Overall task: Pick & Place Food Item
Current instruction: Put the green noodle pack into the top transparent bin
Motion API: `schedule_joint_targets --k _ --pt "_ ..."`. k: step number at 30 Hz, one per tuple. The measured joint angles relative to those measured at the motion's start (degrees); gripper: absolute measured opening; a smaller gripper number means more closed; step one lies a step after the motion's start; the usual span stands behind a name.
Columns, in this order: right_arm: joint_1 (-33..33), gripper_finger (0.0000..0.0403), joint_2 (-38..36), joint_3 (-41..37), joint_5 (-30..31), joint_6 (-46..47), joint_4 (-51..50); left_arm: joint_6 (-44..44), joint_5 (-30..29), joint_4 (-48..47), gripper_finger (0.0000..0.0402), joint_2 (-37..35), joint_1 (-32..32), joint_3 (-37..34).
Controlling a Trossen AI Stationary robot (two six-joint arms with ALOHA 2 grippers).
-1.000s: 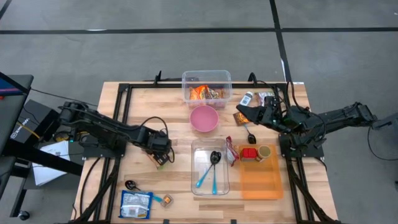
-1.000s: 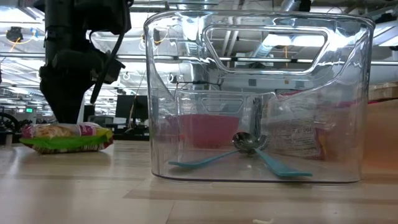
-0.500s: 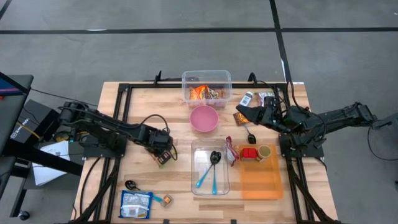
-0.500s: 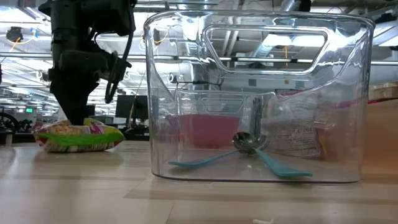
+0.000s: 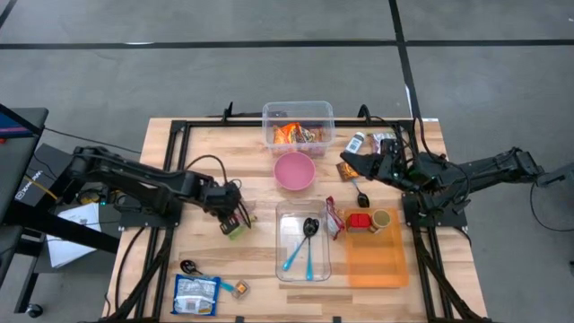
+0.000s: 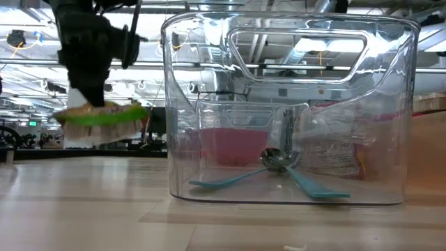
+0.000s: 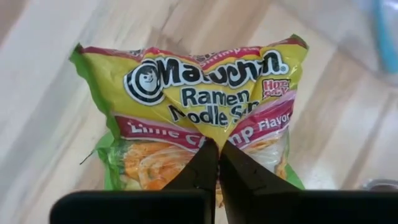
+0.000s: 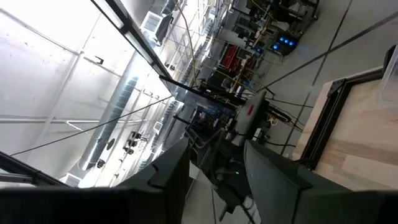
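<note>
Ramen packet (image 7: 205, 118) | pinched in left gripper (image 5: 235, 221) jaws, clear of desk (image 5: 206, 144), at 9 o'clock of clear bin (image 5: 302, 240) | advice: lift level, slowly | right gripper (image 5: 352, 163) jaws part-spread, at 2 o'clock, waiting

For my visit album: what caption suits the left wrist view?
Left tool shut on a Maruchan ramen noodle packet, pinching it above the wooden table.

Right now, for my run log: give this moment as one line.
left gripper: shut on noodle packet, lifted off table | right gripper: open, waiting by far right edge | clear bin: spoons inside
</note>
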Motion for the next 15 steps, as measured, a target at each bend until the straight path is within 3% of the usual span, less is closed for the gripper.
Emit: schedule_joint_targets --k 7,15 --pt "-0.8 0.0147 0.0 0.0 0.0 0.0 0.0 17.8 1.6 -1.7 0.0001 0.4 3.4 9.0" --pt "-1.5 0.0147 0.0 0.0 0.0 0.0 0.2 35.8 1.2 -9.4 0.0001 6.8 15.2 25.5"
